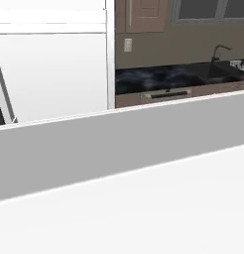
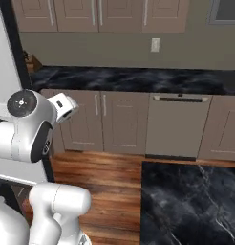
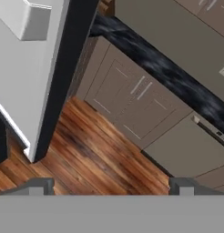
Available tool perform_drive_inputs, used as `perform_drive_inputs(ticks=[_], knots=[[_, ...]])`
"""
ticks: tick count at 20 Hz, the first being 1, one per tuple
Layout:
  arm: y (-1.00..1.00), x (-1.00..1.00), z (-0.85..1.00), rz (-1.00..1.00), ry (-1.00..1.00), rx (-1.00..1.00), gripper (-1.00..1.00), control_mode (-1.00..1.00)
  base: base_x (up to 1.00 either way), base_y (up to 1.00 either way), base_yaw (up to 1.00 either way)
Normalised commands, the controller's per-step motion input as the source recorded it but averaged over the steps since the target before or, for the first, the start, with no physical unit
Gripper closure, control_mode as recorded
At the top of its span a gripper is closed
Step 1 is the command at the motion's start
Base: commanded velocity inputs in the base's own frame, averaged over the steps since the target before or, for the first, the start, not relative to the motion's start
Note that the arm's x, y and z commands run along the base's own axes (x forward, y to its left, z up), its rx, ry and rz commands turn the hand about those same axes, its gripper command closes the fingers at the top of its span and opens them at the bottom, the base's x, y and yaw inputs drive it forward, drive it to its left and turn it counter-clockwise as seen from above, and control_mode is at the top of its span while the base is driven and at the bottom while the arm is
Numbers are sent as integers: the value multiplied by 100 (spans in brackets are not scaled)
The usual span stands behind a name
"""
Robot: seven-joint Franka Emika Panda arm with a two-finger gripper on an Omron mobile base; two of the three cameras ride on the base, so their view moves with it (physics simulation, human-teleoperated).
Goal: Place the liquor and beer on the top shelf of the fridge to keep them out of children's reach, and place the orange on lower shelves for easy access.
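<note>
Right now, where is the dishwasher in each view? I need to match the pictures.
Left base view: dishwasher in the upper right of centre; only its top edge is visible.
Right base view: dishwasher right of centre, its full front visible.
Hand view: dishwasher at lower right, seen at a tilt.
Shared landmark: the black counter runs directly above it in all three views.

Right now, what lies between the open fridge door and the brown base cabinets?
In the hand view, bare wooden floor lies between the fridge door and the base cabinets; nothing stands on it.
</note>
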Motion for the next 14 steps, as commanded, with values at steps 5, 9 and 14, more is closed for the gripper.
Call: perform_drive_inputs(ticks=[5, 9, 14], knots=[[0, 0, 0, 0, 0, 0, -100, 100, 49, -9, -15], [0, 0, 0, 0, 0, 0, -100, 100, 72, -10, -1], [0, 0, 0, 0, 0, 0, -100, 100, 89, -4, 0]])
